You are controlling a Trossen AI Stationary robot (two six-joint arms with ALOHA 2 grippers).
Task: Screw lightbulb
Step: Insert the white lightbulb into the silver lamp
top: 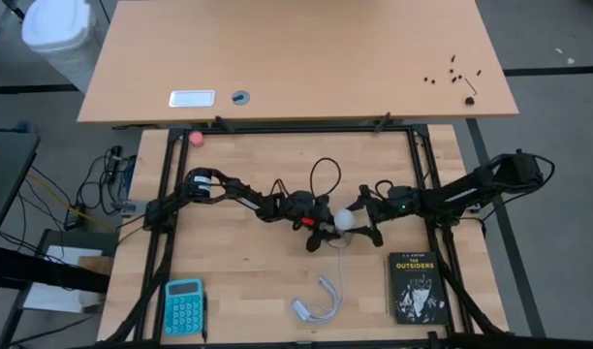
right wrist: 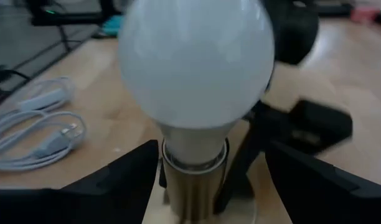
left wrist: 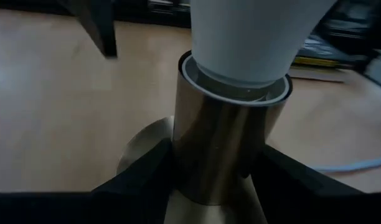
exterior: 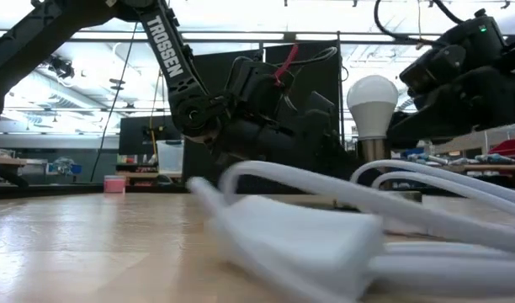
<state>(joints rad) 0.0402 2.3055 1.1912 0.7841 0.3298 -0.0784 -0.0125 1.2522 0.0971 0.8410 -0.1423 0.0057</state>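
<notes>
The white lightbulb [top: 346, 220] stands upright at the table's middle, its neck [left wrist: 240, 71] sitting in the mouth of a brass socket tube [left wrist: 228, 143]. My left gripper [top: 326, 228] reaches in from the table's left and is shut on that tube. My right gripper [right wrist: 212, 168] comes from the right and is open. Its fingers stand on either side of the socket, below the bulb's globe [right wrist: 197, 62], and I see no touch. In the low view the lightbulb [exterior: 373, 105] rises above the socket [exterior: 373, 150]. My left gripper pinches the brass socket tube between its two fingers [left wrist: 147, 177], low on the tube [left wrist: 206, 180] just above its round base. The fingers come in nearly level from the table's left. The socket stands upright with its disc base [left wrist: 137, 152] on the table and the bulb on top.
The white cord with its switch and plug [top: 321, 301] lies coiled near the front edge, close to the low camera [exterior: 308, 244]. A black book [top: 415, 287] lies front right, a blue calculator [top: 183, 305] front left, and a pink ball [top: 197, 139] far left.
</notes>
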